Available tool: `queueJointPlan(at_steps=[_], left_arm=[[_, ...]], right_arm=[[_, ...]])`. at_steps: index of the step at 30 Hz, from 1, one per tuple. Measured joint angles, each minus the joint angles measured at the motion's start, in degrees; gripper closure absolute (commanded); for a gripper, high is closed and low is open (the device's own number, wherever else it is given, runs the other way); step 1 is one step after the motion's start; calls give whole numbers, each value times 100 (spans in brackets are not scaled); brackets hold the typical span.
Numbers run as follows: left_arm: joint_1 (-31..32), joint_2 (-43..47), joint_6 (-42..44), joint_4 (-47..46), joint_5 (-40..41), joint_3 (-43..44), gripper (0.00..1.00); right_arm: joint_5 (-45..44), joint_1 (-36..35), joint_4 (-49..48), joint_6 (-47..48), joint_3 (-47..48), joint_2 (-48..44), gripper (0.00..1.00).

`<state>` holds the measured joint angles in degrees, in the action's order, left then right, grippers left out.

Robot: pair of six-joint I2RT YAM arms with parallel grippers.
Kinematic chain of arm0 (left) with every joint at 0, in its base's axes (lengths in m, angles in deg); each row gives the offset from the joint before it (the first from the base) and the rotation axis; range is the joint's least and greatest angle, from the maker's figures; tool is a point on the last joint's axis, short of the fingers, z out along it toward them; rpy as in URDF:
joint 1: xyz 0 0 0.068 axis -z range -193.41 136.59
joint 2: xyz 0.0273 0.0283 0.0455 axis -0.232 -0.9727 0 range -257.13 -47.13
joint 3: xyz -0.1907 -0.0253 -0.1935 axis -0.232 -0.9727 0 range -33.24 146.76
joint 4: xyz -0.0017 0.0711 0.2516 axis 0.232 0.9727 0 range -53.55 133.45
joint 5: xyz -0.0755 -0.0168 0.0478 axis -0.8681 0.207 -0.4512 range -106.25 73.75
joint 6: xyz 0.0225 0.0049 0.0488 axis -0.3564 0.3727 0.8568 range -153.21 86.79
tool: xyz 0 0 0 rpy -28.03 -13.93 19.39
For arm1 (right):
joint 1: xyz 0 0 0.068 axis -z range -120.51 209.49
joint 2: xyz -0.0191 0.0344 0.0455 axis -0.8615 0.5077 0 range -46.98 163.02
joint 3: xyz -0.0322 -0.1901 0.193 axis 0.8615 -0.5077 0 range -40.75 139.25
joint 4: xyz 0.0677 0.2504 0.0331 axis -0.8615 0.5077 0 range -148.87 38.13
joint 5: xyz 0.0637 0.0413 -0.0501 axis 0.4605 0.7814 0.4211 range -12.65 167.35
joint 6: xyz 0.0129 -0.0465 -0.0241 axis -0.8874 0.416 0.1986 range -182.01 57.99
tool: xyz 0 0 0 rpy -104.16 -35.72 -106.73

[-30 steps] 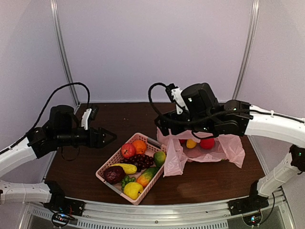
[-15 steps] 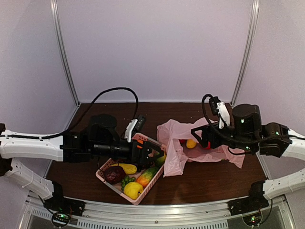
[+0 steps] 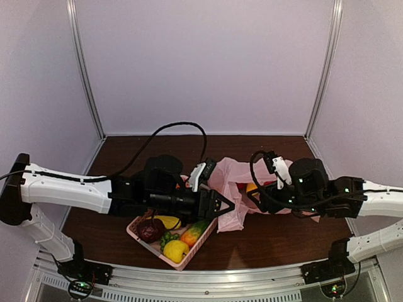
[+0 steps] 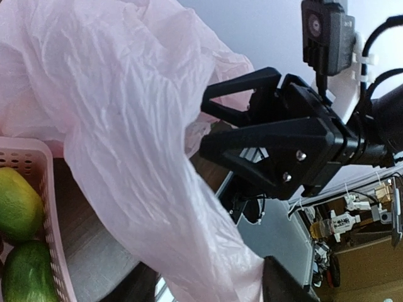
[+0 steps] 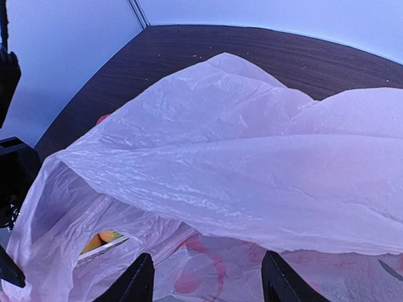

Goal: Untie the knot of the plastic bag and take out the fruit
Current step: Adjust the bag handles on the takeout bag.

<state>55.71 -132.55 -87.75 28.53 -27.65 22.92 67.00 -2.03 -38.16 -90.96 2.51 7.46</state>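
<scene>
Top external: we are closing left gripper (image 3: pixel 225 205) and right gripper (image 4: pixel 203 126) at the plastic bag (image 3: pixel 230 215) (mouth already open); fruit (image 3: pixel 252 187) removal probably following.

Right of basket (image 3: pixel 151 247) (just beside): plastic bag (image 3: pixel 230 179).

This is a robot lab test cell. Plain white panels (image 3: pixel 201 63) joined by metal posts (image 3: pixel 85 69) wall in the table (image 3: pixel 283 233) on three sides. A slotted metal rail (image 3: pixel 208 280) runs along the table's near edge, with arm bases (image 3: pixel 82 272) bolted there. Beyond the table, the left wrist view shows workshop clutter (image 4: pixel 349 219).
</scene>
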Motion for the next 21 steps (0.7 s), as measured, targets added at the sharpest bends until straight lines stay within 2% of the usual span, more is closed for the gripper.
queueJointPlan(at_steps=[2,7,15,21], left_arm=[[11,-92,-22,2,-17,76,77],[22,-199,-57,164,42,247,100],[26,-387,87,369,173,660,100],[2,-387,155,490,251,664,100]], right_arm=[[-7,0,-109,-52,-15,177,43],[-304,4,-278,-295,-15,717,43],[-706,111,-597,-560,-188,1491,47],[-402,59,-1027,-894,-1174,1681,47]])
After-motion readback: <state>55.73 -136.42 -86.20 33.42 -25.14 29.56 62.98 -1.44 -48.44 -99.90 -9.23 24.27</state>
